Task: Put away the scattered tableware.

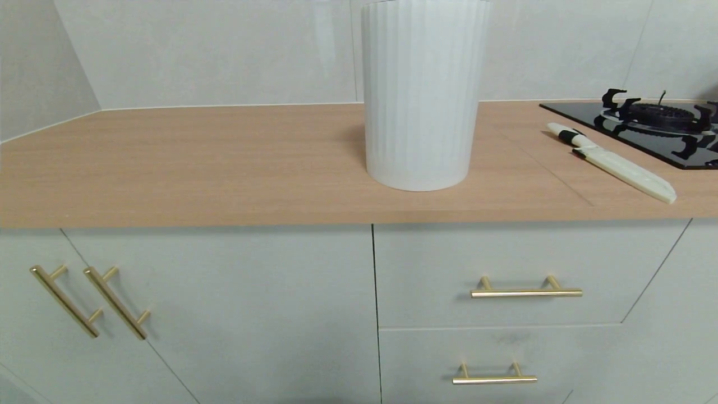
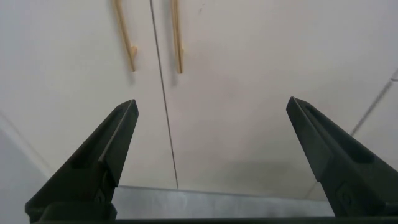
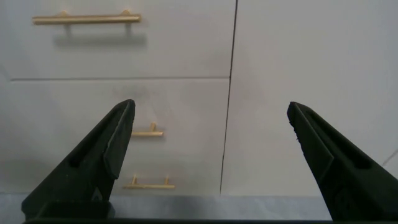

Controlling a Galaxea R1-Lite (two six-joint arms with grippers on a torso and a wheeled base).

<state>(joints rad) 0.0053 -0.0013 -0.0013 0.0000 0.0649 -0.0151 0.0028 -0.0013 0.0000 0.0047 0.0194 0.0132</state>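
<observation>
A cream-bladed knife (image 1: 614,163) with a black-and-white handle lies on the wooden counter (image 1: 224,163) at the right, close to the stove. A tall white ribbed container (image 1: 420,95) stands upright mid-counter. My left gripper (image 2: 211,109) is open, low down in front of the cabinet doors with two gold handles (image 2: 152,34). My right gripper (image 3: 211,109) is open too, facing the drawer fronts, with nothing between its fingers (image 3: 99,162).
A black gas hob (image 1: 650,126) occupies the counter's far right corner. Below the counter are grey cabinet doors (image 1: 224,308) at the left and drawers with gold bar handles (image 1: 526,290) at the right. Tiled walls back the counter.
</observation>
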